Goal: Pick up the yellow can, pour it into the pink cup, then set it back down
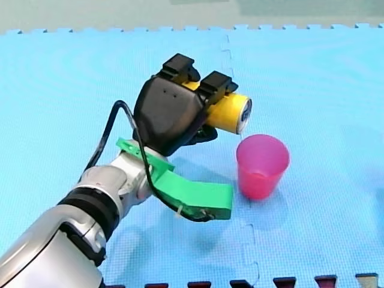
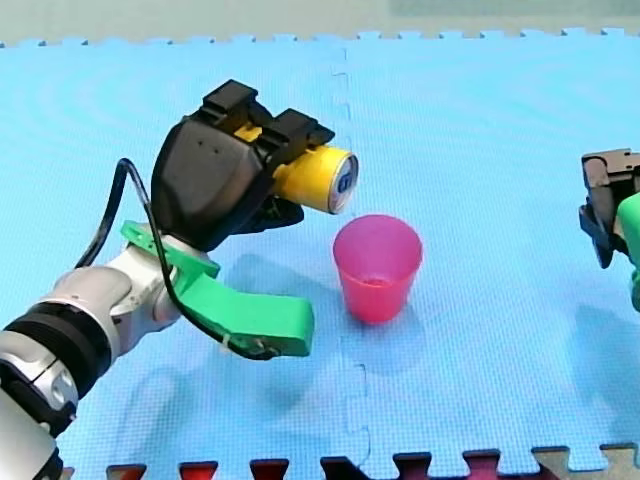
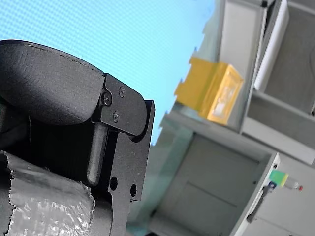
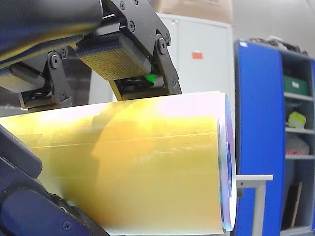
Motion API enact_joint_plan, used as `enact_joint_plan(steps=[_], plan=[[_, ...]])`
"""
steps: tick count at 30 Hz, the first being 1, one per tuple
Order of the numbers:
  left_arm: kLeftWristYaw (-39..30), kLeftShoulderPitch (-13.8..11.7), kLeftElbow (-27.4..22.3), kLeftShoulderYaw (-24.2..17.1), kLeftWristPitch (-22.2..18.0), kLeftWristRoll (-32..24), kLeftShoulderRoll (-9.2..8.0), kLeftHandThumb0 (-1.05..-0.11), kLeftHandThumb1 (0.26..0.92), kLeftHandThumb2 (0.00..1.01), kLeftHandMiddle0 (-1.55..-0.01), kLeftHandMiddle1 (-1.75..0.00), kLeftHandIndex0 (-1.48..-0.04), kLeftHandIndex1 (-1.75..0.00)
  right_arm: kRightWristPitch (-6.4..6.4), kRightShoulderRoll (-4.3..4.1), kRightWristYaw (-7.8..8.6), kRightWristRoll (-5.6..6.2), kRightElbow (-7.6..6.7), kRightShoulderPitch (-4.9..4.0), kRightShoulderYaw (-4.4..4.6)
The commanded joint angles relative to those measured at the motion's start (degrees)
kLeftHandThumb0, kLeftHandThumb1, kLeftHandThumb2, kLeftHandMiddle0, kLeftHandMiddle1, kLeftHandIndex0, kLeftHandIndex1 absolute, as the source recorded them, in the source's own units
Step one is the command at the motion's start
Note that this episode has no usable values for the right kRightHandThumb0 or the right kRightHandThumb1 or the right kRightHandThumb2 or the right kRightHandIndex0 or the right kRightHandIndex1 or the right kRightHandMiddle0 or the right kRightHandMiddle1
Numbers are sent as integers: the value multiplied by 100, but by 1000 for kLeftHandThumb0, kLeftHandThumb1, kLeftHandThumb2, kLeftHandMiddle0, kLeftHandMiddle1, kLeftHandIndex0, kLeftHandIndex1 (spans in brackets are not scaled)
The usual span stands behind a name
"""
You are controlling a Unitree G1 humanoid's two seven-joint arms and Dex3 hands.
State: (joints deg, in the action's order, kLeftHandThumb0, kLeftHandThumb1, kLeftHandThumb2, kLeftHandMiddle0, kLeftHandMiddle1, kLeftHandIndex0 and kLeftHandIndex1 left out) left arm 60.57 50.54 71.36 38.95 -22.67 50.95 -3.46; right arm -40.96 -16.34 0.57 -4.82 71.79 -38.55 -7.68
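Left forearm (image 1: 54, 240) sits closest, silver and black, rising from the lower left corner, with a green bracket (image 1: 192, 195) and a looped black cable (image 1: 105, 132) at the wrist. Left hand (image 1: 174, 114) is raised above the blue foam mat (image 1: 312, 72), clear of the surface. Its fingers (image 1: 180, 67) are clenched over the top of the yellow can (image 1: 231, 111), thumb side underneath, so the can is clamped across its body. The can lies on its side, nearly level, with its lid end facing the pink cup (image 1: 262, 165). That end hangs just above and beside the cup's near rim, not touching it. The second wrist view confirms the grip: ridged pads (image 4: 113, 56) press on the can's wall (image 4: 128, 172), leaving the lid end free. Judgement: this is the pouring step, and the sideways hold puts the opening over the cup mouth. No stream is visible, and the cup's contents cannot be told. The cup stands upright on the mat, near a seam (image 1: 249, 240). Right hand (image 2: 610, 205) is at the mat's far right edge, well apart from the cup and holding nothing; whether it is slack or curled cannot be told.
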Motion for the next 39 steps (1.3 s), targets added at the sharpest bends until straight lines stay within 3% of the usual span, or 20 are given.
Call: enact_joint_plan(steps=[1,4,5,6,9,11,21,29,39], plan=[[11,-48,-75,-197,-204,-227,-47,-289,836,1,-811,-1459,-955,-623,-29,-33,14,27,-25,-5,-8],[-26,-142,-104,-431,-472,-524,-33,-323,838,0,-895,-1244,-1100,-192,-44,-38,26,33,-39,2,-10],[-48,-166,-106,-502,-549,-615,-19,-342,838,0,-942,-1090,-1127,-122,-43,-38,28,37,-40,2,-12],[-75,-187,-109,-564,-619,-691,-11,-365,830,1,-1024,-821,-1149,-56,-40,-38,29,39,-40,2,-14],[-162,-226,-124,-677,-739,-821,-8,-381,809,0,-1181,-346,-1165,-7,-24,-39,33,47,-33,-5,-21],[-205,-248,-138,-725,-771,-861,-9,-377,801,0,-1232,-229,-1168,-2,-17,-38,37,54,-26,-9,-27],[-468,-481,-208,-1140,-1037,-1299,102,-353,774,0,-1285,-124,-1189,-9,-22,-63,64,74,-31,-5,-47],[-480,-686,-20,-1751,-1511,-1914,299,-345,765,0,-1300,-78,-1228,-15,-22,-75,-33,20,-9,-23,-17],[-576,-922,63,-2128,-1784,-2211,438,-354,767,2,-1308,-38,-1239,-7,-17,-121,60,36,31,-35,-31]])
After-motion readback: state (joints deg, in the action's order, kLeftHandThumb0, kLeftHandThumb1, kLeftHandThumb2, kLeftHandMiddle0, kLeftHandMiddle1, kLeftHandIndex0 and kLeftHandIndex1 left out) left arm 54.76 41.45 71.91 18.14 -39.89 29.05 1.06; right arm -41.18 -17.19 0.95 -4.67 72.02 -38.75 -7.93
